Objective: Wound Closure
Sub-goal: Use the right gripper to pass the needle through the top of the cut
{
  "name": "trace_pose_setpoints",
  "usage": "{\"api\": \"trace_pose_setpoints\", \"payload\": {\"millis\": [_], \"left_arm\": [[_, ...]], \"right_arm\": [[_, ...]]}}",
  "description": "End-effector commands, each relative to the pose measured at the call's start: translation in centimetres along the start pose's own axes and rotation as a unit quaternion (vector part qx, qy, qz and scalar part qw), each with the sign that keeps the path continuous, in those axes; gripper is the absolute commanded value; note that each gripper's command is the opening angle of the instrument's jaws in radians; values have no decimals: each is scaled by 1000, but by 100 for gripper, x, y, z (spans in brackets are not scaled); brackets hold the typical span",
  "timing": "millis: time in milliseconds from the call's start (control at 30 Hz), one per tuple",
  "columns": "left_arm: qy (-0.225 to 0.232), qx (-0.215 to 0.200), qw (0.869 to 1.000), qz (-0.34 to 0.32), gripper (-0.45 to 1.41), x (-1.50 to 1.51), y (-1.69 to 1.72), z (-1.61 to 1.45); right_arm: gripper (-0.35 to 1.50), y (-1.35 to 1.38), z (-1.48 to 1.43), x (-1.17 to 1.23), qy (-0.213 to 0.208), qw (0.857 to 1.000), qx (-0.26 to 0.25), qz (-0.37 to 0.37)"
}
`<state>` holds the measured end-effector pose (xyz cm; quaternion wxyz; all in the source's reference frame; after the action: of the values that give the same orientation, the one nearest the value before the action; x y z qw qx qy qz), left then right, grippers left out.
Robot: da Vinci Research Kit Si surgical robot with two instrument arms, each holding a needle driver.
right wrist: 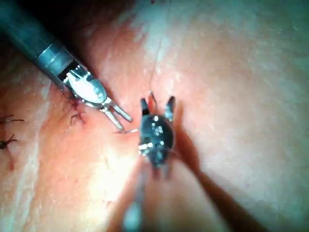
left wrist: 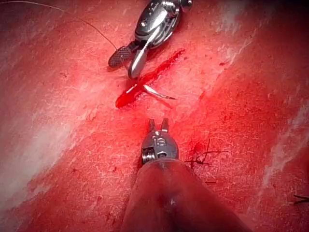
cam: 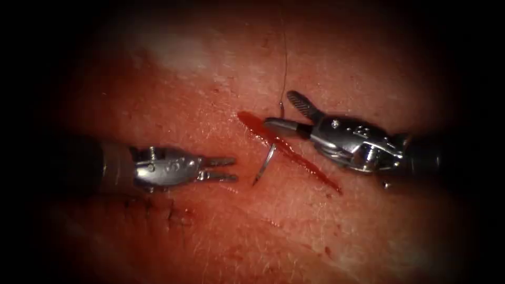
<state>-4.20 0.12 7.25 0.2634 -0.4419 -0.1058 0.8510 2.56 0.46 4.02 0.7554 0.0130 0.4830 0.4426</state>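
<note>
The tissue [cam: 210,236] carries a slanting cut [cam: 310,163] wet with red fluid. The curved needle [cam: 265,165] sits in the tissue. Its pointed end sticks out on the left side of the cut, and its tail is near the cut's upper end on the right. Thread [cam: 284,63] runs up from the tail. My right tool [cam: 278,109] stands open around the tail, holding nothing. My left tool [cam: 229,169] is open just left of the needle's point and holds nothing. The left wrist view has the left tool [left wrist: 158,124] just short of the needle [left wrist: 157,93].
Dark earlier stitches [cam: 158,210] lie below the left tool, and their cut thread ends [left wrist: 203,154] stick up beside its shaft. The right wrist view has the left tool [right wrist: 118,116] close beside the right tool [right wrist: 157,104].
</note>
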Motion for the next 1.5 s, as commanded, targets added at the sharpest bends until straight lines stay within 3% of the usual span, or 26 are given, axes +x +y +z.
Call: {"api": "trace_pose_setpoints", "payload": {"millis": [33, 133, 200, 267, 300, 767, 1000, 1067, 1167, 1300, 1500], "left_arm": [[-1, -1, 1000, -1, -10, -6, 5, 7], [-1, -1, 1000, -1, -10, -6, 5, 8], [-1, -1, 1000, -1, -10, -6, 5, 8], [-1, 0, 1000, -1, -10, -6, 6, 9], [-2, 0, 1000, -1, -10, -6, 6, 9], [-2, 1, 1000, -1, -11, -6, 7, 11], [-2, -5, 1000, 26, -6, -6, 6, 12], [-1, -11, 998, 55, 7, -4, 6, 12], [5, -20, 992, 123, 24, 2, 5, 13], [46, -24, 977, 208, 36, 10, 9, 18], [80, -24, 957, 279, 47, 17, 14, 28]], "right_arm": [[68, -8, 5, -5, -1, 1000, 2, -3], [64, -9, 8, -6, -1, 1000, -1, -6], [42, -10, 10, -7, -1, 1000, 6, -7], [-33, -11, 11, -7, -1, 1000, 24, -7], [-35, -11, 11, -7, -4, 999, 33, -8], [-35, -24, 13, -39, -82, 989, 93, 83], [-35, -21, 15, -37, -60, 987, 94, 115], [17, -13, 12, -32, -44, 989, 74, 118], [54, 2, 3, -23, -28, 990, 67, 123], [68, 25, -15, -13, -10, 990, 56, 128], [66, 47, -33, -7, 3, 990, 50, 133]]}}
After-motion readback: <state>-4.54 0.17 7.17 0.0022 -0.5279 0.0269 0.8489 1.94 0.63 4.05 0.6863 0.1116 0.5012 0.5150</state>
